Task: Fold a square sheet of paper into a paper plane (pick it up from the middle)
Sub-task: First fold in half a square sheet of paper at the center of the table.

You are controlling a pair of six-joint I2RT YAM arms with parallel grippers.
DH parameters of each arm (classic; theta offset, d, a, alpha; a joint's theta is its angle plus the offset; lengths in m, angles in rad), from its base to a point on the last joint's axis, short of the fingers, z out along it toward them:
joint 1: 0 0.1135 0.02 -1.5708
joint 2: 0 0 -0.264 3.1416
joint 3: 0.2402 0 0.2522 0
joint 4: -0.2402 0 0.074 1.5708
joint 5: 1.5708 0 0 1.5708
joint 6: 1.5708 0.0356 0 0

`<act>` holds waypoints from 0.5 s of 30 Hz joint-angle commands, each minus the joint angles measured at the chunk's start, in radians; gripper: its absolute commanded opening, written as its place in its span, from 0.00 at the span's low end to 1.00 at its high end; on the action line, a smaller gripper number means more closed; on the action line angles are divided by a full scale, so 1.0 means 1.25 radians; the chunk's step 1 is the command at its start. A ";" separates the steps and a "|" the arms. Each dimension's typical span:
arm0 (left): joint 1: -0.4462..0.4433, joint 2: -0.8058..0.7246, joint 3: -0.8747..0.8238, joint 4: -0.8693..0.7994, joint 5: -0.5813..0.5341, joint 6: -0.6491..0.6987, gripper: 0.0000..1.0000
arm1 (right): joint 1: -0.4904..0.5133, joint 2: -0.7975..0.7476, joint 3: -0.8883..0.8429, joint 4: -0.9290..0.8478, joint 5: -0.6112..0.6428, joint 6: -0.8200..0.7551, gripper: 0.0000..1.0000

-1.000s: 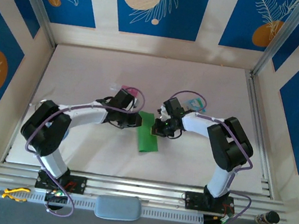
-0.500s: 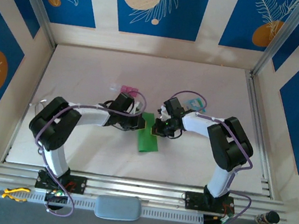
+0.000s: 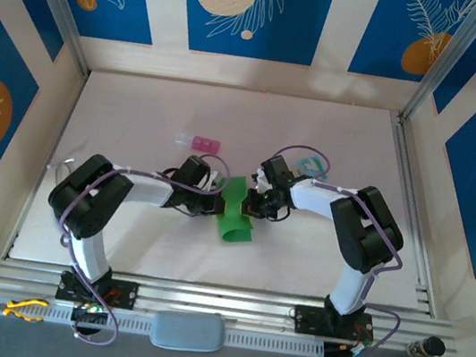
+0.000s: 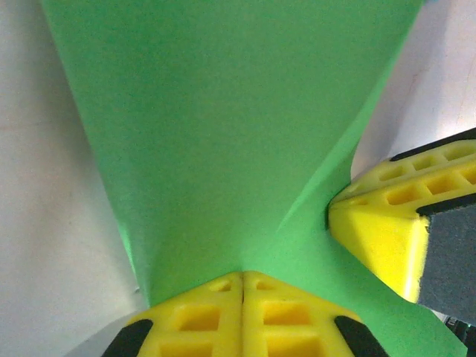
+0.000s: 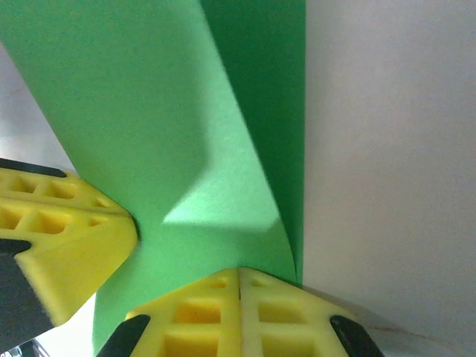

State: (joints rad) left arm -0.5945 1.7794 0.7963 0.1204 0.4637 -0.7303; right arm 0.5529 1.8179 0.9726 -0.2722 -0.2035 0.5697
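Left claw (image 4: pixel 242 277) shifted nearer, pinching green sheet (image 3: pixel 235 223) | right claw (image 5: pixel 239 272) pinching too

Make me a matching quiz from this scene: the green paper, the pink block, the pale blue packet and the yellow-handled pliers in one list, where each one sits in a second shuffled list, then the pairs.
Things
1. thin bright green sheet of paper
2. small pink block
3. pale blue printed packet
4. yellow-handled pliers

Places
A. by the near rail, left corner
B. on the table, just beyond the right gripper
C. on the table, beyond the left gripper
D. pinched by both shut grippers

Pairs: 1-D, 2-C, 3-B, 4-A
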 commanded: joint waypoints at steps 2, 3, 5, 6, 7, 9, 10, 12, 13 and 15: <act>0.004 0.001 -0.027 -0.041 -0.035 0.012 0.02 | -0.007 0.043 -0.044 -0.073 0.077 0.007 0.00; 0.004 -0.017 -0.022 -0.045 -0.028 0.004 0.02 | -0.007 0.041 -0.044 -0.075 0.079 0.008 0.00; 0.003 -0.057 -0.008 -0.074 -0.022 -0.031 0.02 | -0.007 0.039 -0.044 -0.076 0.082 0.008 0.00; 0.000 -0.080 -0.004 -0.085 -0.018 -0.049 0.00 | -0.006 0.038 -0.042 -0.079 0.083 0.008 0.00; -0.004 -0.095 -0.004 -0.090 -0.017 -0.065 0.00 | -0.007 0.038 -0.041 -0.081 0.084 0.008 0.00; -0.010 -0.122 -0.013 -0.075 -0.008 -0.103 0.00 | -0.007 0.038 -0.040 -0.082 0.087 0.009 0.00; -0.011 -0.128 -0.015 -0.065 0.001 -0.116 0.00 | -0.007 0.039 -0.040 -0.081 0.088 0.011 0.00; -0.012 -0.130 -0.020 -0.043 0.014 -0.137 0.00 | -0.007 0.040 -0.039 -0.078 0.084 0.013 0.00; -0.014 -0.127 -0.021 -0.036 0.019 -0.144 0.00 | -0.006 0.042 -0.038 -0.077 0.082 0.014 0.00; -0.016 -0.117 -0.023 -0.032 0.022 -0.151 0.00 | -0.006 0.043 -0.038 -0.075 0.079 0.015 0.00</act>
State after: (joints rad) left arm -0.6060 1.6264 0.7895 0.0742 0.4656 -0.8688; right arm 0.5529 1.8175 0.9722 -0.2710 -0.2035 0.5808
